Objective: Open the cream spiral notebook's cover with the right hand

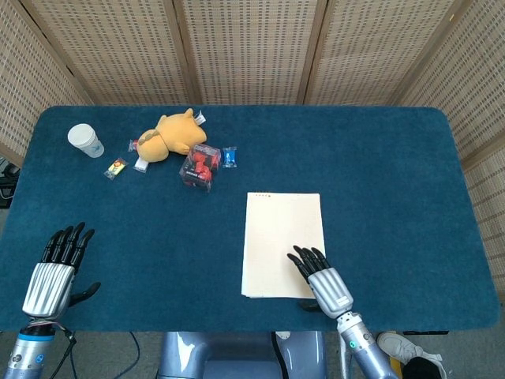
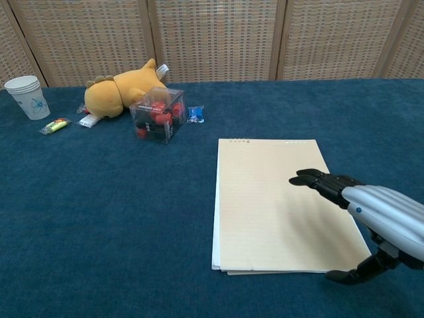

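Now I hover my right hand (image 2: 361, 211), fingers spread and empty, over the closed cream notebook (image 1: 281, 241); next I must catch its cover edge.

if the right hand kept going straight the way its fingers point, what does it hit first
Probably nothing solid. The right hand hovers over the cream notebook with fingers aimed up the table and slightly left; past the notebook's far edge lies bare blue cloth. Its height above the cover is unclear.

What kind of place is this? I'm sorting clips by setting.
Probably an indoor robot test bench: a blue felt-covered table, woven screen panels behind it, and staged props such as a plush toy and paper cup.
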